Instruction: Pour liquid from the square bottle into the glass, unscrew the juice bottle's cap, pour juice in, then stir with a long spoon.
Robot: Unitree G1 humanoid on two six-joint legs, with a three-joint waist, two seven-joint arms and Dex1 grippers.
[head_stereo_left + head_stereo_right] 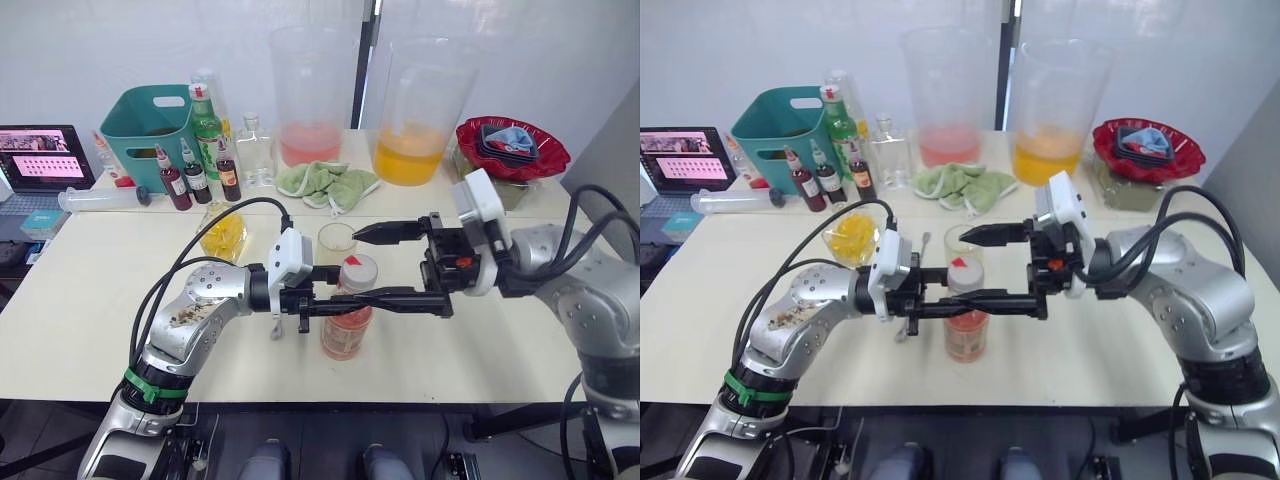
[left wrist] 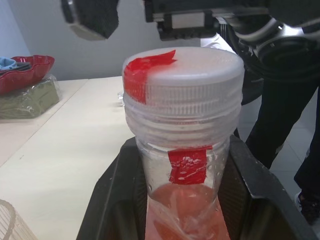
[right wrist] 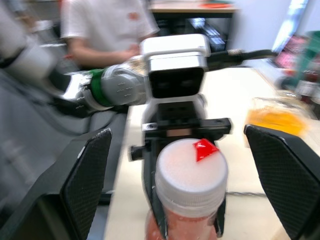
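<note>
The juice bottle [image 1: 346, 322] stands upright near the table's front edge, pink-orange juice [image 2: 185, 215] in its lower part. My left gripper [image 1: 344, 301] is shut on its body just below the neck. The white cap [image 1: 358, 270] with a red mark sits on the bottle's threads. My right gripper [image 1: 359, 268] is open, one finger on either side of the cap and apart from it. The glass [image 1: 336, 241] stands just behind the bottle. The square bottle [image 1: 222, 232] of yellow liquid is to the left. The long spoon [image 1: 924, 244] lies behind my left gripper, partly hidden.
Two huge pitchers [image 1: 312, 98] [image 1: 420, 110] stand at the back with a green cloth [image 1: 328, 182] before them. A teal basket [image 1: 152, 128], green bottle [image 1: 206, 130], small dark-red bottles [image 1: 196, 176], a laptop [image 1: 42, 158] and red bowl [image 1: 512, 146] line the back. A person [image 3: 107, 30] stands beyond the table.
</note>
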